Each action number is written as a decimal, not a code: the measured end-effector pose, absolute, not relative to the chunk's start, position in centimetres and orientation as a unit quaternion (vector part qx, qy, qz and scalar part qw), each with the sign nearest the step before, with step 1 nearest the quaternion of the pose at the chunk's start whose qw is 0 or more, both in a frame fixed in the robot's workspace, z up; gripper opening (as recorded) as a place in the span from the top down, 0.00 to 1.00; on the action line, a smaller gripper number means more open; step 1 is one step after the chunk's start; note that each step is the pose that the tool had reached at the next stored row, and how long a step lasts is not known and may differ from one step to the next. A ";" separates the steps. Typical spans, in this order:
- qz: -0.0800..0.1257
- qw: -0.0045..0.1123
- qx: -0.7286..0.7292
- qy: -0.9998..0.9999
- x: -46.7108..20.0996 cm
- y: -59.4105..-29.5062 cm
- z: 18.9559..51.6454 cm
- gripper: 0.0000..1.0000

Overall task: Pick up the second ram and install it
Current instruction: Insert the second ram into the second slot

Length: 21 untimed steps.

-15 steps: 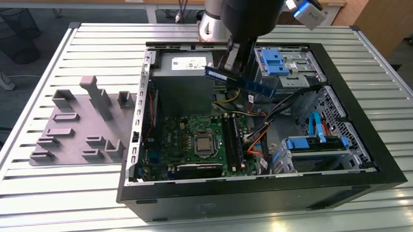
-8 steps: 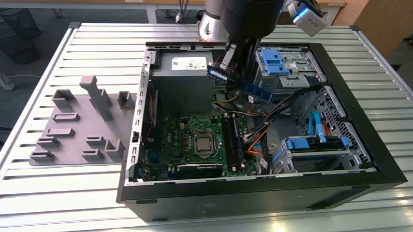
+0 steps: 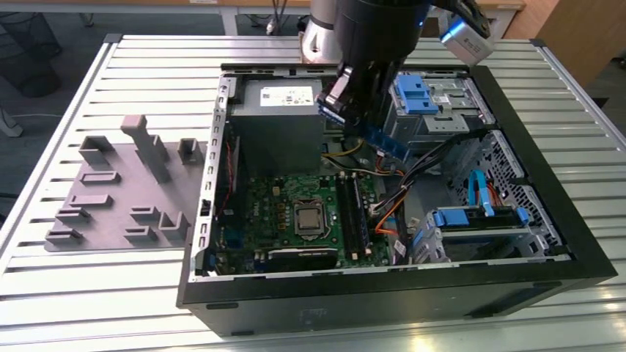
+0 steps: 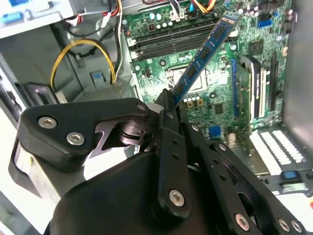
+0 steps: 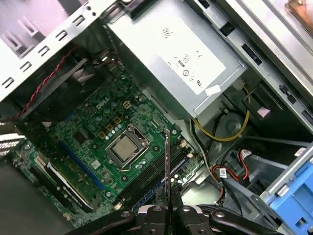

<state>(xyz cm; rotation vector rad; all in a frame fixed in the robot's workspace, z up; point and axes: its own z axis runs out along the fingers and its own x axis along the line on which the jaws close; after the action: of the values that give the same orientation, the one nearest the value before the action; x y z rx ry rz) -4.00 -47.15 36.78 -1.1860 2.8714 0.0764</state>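
- The gripper (image 4: 172, 105) fingers pinch the second ram (image 4: 205, 51) near its middle, above the motherboard (image 5: 93, 132).
- Held so, it may tilt and miss the memory slots (image 4: 171, 41).
- It may also snag the yellow cables (image 5: 222, 134) beside those slots.

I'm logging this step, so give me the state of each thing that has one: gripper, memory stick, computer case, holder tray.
gripper: shut on the memory stick.
memory stick: held above the motherboard, not yet seated.
computer case: side open, lying on the table.
holder tray: on the table beside the case.
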 end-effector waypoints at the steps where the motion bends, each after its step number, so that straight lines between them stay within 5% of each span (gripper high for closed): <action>1: 0.024 0.017 -0.373 0.927 -4.0 -47.2 36.7 0.86; 21: 0.021 0.021 -0.209 0.977 -4.0 -47.2 36.2 0.86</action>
<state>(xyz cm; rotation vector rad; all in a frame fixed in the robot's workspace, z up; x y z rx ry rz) -4.00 -47.15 36.24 -0.6484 3.0300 0.0656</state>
